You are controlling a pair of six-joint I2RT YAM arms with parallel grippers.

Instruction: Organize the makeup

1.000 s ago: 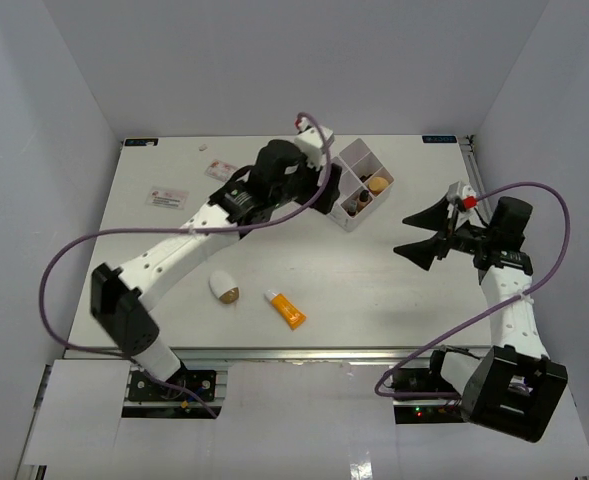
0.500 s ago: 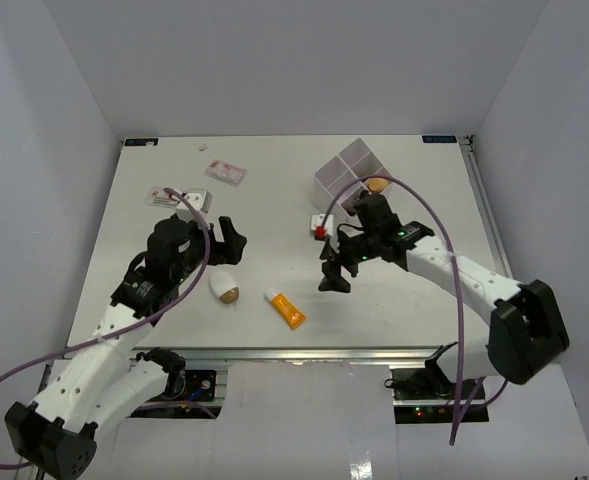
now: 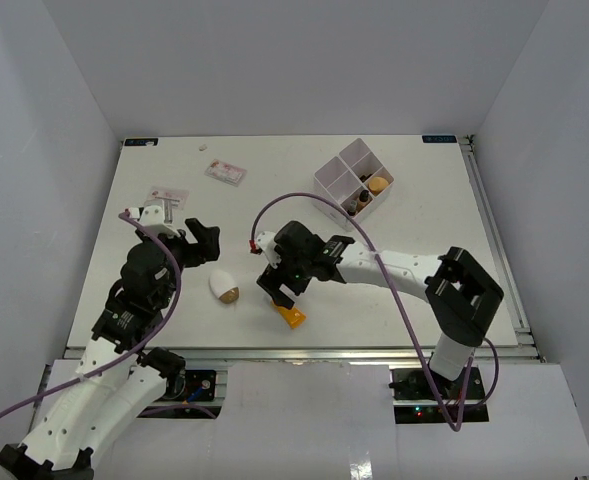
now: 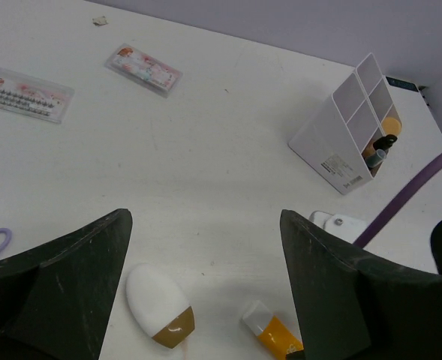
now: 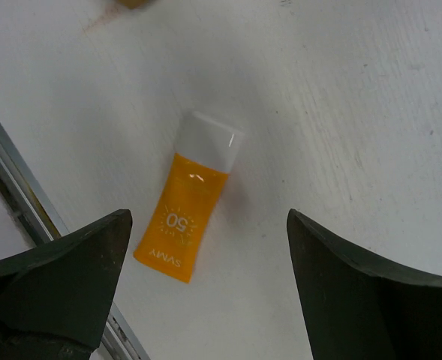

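The white bench (image 3: 424,290) carries everything. The right arm (image 3: 394,268) stretches from its base across to the middle of the bench, while the left arm (image 3: 139,285) reaches over the near left part. A white four-compartment box (image 4: 333,146) stands toward the far right, with a tan piece and dark-capped pieces in its compartments.

The left gripper (image 4: 205,217) is spread wide and holds nothing. The right gripper (image 5: 207,217) is also spread wide, one finger on either side of the orange tube (image 5: 190,206) without touching it. The tube lies flat near the bench's front edge, and its white cap points away from that edge.

Two flat packets (image 4: 144,69) (image 4: 27,93) lie at the far left. The white and tan sponge (image 4: 159,315) rests on its side, just to the left of the tube.
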